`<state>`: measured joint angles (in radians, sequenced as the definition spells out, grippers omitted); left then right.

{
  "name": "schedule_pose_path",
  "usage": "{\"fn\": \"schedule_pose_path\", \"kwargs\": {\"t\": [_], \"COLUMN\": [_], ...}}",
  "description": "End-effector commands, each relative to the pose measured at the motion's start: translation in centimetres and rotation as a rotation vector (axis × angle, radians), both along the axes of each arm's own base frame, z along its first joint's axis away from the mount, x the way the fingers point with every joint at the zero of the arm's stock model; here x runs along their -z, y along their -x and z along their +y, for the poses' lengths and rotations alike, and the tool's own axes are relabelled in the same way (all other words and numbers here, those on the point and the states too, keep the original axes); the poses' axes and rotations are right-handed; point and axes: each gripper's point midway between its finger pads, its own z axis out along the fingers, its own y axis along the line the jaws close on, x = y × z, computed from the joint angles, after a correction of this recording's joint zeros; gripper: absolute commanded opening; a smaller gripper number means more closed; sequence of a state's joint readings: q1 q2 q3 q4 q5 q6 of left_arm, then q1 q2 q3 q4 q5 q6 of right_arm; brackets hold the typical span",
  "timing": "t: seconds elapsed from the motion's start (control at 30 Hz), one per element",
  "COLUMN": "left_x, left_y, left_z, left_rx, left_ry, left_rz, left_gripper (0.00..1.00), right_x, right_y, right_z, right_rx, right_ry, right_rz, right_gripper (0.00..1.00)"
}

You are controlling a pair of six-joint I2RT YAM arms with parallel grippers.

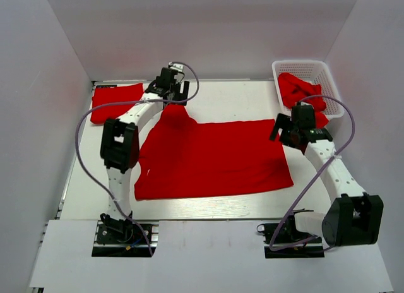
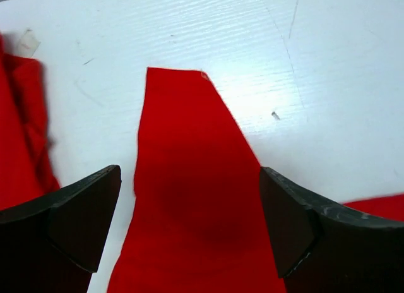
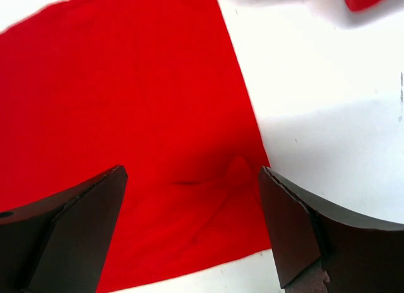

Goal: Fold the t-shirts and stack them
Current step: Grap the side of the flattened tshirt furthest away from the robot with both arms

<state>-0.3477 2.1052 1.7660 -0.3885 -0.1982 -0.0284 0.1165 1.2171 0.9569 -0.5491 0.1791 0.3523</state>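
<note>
Straddling the t-shirt sleeve [image 2: 189, 198], left fingers [image 2: 76, 211] stand wide beside its edges.

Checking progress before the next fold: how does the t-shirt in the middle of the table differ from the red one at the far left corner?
The middle t-shirt lies spread flat, one sleeve pointing to the far edge; the corner t-shirt is a compact folded bundle. The middle t-shirt covers far more table than the corner t-shirt. Both are plain bright red.
</note>
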Motion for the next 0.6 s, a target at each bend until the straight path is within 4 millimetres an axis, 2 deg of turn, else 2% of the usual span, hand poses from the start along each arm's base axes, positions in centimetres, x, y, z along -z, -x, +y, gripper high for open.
{"fn": "schedule_pose_path", "kwargs": {"t": [0.0,0.03,0.1,0.13,0.17,0.2,0.23,0.27,0.3,0.33,0.43,0.5,0.57], "left_x": [1.1,1.7,2.7,1.4,1.7,3.3,2.6,3.2,2.8,3.8,3.6,3.4,3.5], "left_y": [-0.3,-0.6,-2.2,-3.4,-4.0,-4.7,-5.5,-5.5,-5.9,-5.9,-6.7,-7.3,-7.9], "left_z": [-0.3,0.1,-0.5,0.1,0.2,0.7,0.5,0.5,0.1,0.7,1.0,2.5,2.9], "left_rx": [-0.040,-0.050,-0.084,-0.118,-0.145,-0.168,-0.167,-0.167,-0.166,-0.181,-0.199,-0.250,-0.258], "left_ry": [0.020,0.012,0.034,0.035,0.034,0.030,0.040,0.036,0.059,0.062,0.088,0.095,0.101], "left_rz": [0.083,0.104,0.113,0.084,0.079,0.092,0.067,0.077,0.056,0.065,0.033,0.014,-0.001], "left_gripper": [1.00,1.00,1.00,1.00,1.00,1.00,1.00,1.00,1.00,1.00,1.00,1.00,1.00], "right_x": [-2.1,-2.8,-3.4,-3.6,-3.7,-3.9,-3.7,-3.8,-3.7,-3.2,-2.8,-2.5,-2.2], "right_y": [-2.9,-3.4,-4.3,-4.4,-4.8,-4.9,-4.9,-5.1,-5.2,-5.1,-5.2,-5.1,-5.1], "right_z": [0.6,0.9,1.5,1.8,1.9,2.1,2.4,2.3,2.5,2.8,3.7,4.0,4.4], "right_rx": [0.006,-0.003,-0.018,-0.028,-0.029,-0.036,-0.043,-0.044,-0.047,-0.055,-0.087,-0.099,-0.106], "right_ry": [0.016,0.021,0.026,0.027,0.031,0.034,0.035,0.044,0.046,0.046,0.032,0.035,0.031], "right_rz": [-0.071,-0.086,-0.105,-0.111,-0.121,-0.126,-0.119,-0.121,-0.118,-0.105,-0.093,-0.084,-0.076], "right_gripper": [0.90,0.90,0.90,0.90,0.90,0.90,0.90,0.90,0.90,0.90,0.90,0.90,0.90]}}
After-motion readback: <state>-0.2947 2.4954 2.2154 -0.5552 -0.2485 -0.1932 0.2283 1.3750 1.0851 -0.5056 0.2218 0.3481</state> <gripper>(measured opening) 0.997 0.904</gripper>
